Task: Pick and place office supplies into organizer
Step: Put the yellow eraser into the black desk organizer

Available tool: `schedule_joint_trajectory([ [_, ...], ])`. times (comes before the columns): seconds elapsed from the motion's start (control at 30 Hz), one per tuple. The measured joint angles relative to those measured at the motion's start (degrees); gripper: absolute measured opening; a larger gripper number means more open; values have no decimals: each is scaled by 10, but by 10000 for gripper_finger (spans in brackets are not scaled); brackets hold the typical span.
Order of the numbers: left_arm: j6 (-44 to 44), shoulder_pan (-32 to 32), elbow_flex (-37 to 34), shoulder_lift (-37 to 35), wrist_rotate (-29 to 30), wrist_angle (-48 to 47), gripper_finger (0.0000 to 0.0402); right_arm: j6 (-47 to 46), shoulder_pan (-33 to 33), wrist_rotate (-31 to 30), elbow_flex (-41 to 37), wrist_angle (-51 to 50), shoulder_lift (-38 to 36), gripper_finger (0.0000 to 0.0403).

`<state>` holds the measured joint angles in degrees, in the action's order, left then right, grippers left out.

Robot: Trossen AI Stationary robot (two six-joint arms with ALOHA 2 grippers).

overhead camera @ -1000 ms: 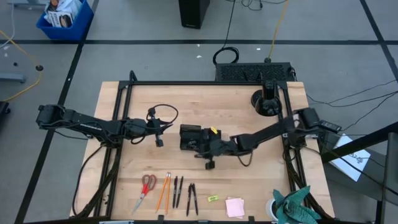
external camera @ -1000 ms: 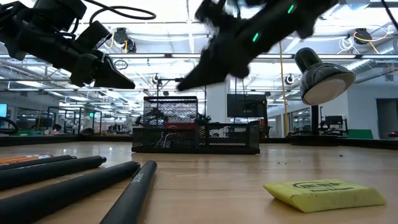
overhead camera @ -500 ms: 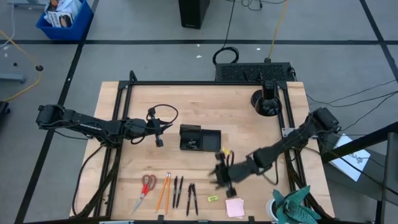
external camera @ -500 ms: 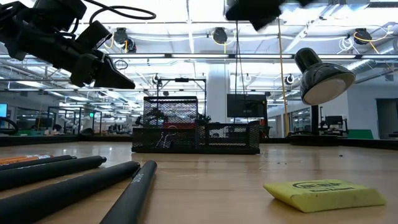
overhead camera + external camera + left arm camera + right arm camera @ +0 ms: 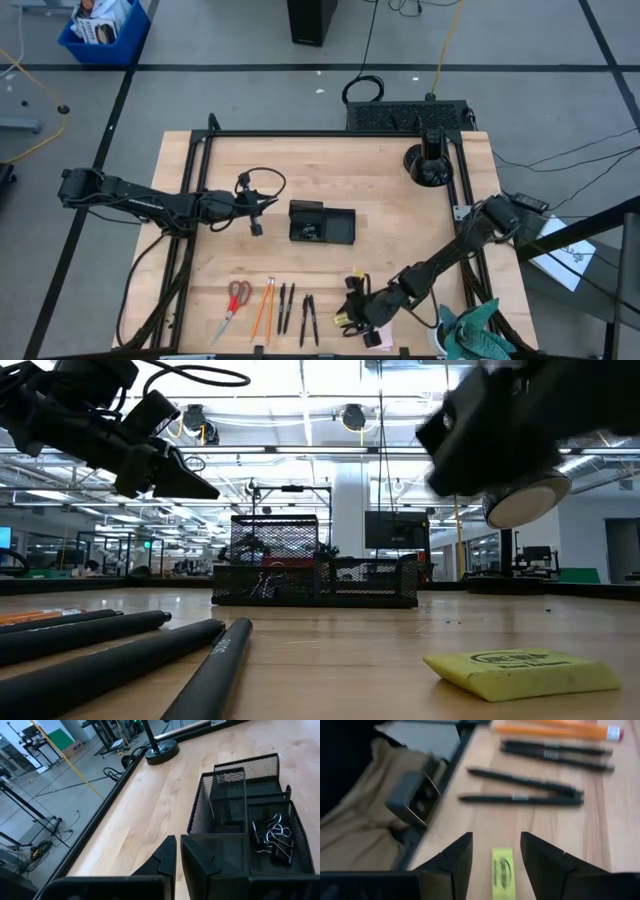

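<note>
The black mesh organizer (image 5: pixel 322 222) stands mid-table, with binder clips (image 5: pixel 272 839) in one compartment. Near the front edge lie the red-handled scissors (image 5: pixel 235 303), orange pencils (image 5: pixel 264 308), black pens (image 5: pixel 297 312) and a small yellow piece (image 5: pixel 503 872). My right gripper (image 5: pixel 350 312) hovers open just over the yellow piece, one finger on either side of it and apart from it. The pink sticky-note pad (image 5: pixel 378 335) lies partly under that arm. My left gripper (image 5: pixel 256 228) hangs shut above the table, left of the organizer, holding nothing.
A round black stand base (image 5: pixel 430 165) sits at the far right and a teal cloth (image 5: pixel 470 325) at the near right corner. Bare wood lies between the organizer and the row of supplies. A black cable loops by the left arm (image 5: pixel 262 180).
My right gripper has swung from beside the organizer toward the table's near edge and come down over the yellow piece, rolling its wrist as it went. The supplies and the organizer have stayed put.
</note>
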<state>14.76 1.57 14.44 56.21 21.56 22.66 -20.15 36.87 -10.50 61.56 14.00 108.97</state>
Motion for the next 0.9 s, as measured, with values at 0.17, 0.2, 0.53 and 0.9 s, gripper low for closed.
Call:
schedule_joint_trajectory([
  [0.17,0,0,0,0,0,-1,33,-16,-1,1,0,-16,12,182],
  [0.2,0,0,0,0,0,-1,33,-19,-1,1,0,-25,12,185],
  [0.53,0,0,0,0,0,-1,33,-43,5,-16,0,-43,13,225],
  [0.9,0,0,0,0,0,-4,33,-30,27,-59,0,-32,55,224],
])
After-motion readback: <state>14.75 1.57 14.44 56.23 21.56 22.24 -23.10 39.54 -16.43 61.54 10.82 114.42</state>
